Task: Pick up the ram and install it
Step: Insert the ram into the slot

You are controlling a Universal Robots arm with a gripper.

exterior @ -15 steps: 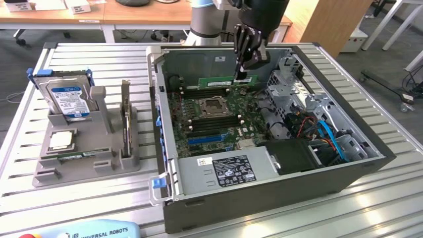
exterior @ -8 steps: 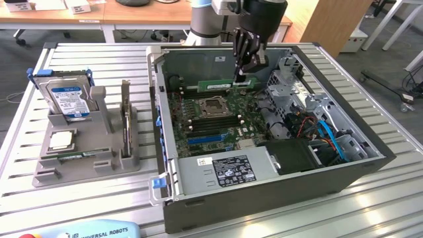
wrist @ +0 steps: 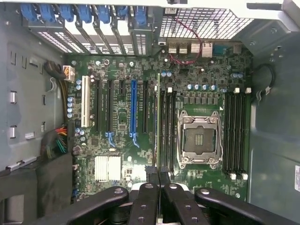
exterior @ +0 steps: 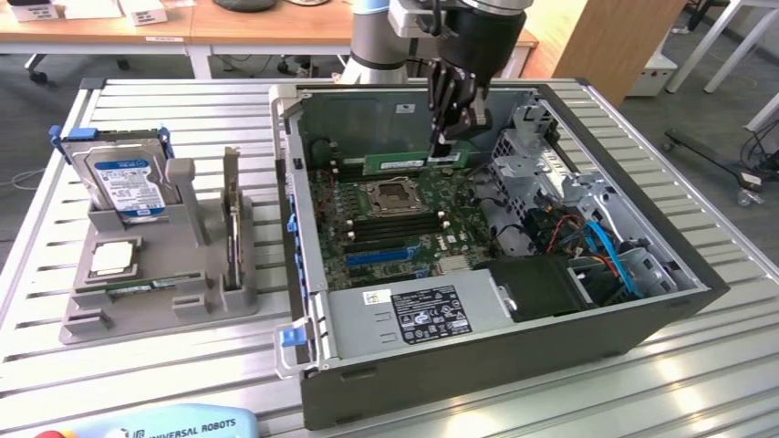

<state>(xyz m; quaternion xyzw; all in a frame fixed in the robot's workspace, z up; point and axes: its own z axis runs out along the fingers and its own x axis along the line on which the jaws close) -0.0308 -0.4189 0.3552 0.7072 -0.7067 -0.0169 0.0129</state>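
Thin green ram (exterior: 408,162), long edge level, standing on edge; pinched off-centre in claw (exterior: 448,144), by motherboard (exterior: 365,228) slots.

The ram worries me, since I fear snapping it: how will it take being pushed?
The ram looks a thin bare board, so probably stiff yet fragile if bent. The gripper pinches only part of its length, so it might tilt if pushed unevenly.

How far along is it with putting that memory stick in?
Done: the ram is lifted and inside the open computer case. In hand: the shut gripper pinches it edge-down over the black slots beside the processor socket. Left: seating it; whether it has entered a slot I cannot tell.
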